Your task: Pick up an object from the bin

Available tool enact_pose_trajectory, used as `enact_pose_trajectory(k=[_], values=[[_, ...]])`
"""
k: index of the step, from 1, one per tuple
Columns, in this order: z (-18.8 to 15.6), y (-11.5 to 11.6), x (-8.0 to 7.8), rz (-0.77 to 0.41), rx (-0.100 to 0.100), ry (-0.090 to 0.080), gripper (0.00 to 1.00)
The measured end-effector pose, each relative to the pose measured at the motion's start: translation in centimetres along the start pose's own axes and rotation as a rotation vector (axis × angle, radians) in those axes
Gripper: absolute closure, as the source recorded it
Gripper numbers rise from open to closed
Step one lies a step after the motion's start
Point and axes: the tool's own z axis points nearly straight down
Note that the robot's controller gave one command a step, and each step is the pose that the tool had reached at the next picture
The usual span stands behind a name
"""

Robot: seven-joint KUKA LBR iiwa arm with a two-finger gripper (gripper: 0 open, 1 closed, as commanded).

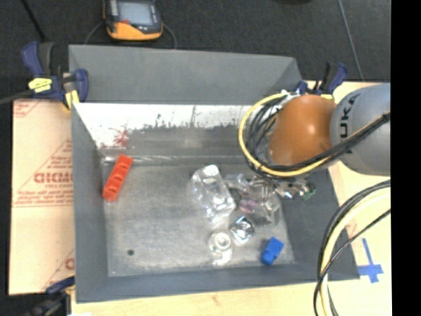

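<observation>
Bin (pixel 177 78): grey metal, things loose on its floor. Arm (pixel 365 127): enters from 3 o'clock. Gripper (pixel 263 195): low at 3 o'clock of the floor, just beside a clear crumpled plastic piece (pixel 212 189) near centre; whether it is spread or pressed together cannot be told. Orange block (pixel 117 178): 9 o'clock, well apart. Blue block (pixel 272 250): 5 o'clock. Recommendation: centre on the clear piece alone, keep off the small clear cup (pixel 220 245) at 6 o'clock, and close only once squarely seated.
</observation>
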Motion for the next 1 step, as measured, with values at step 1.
enact_pose_trajectory(k=[1], values=[[0.11, -0.81, -0.74, -0.419, 0.004, -0.006, 0.0]])
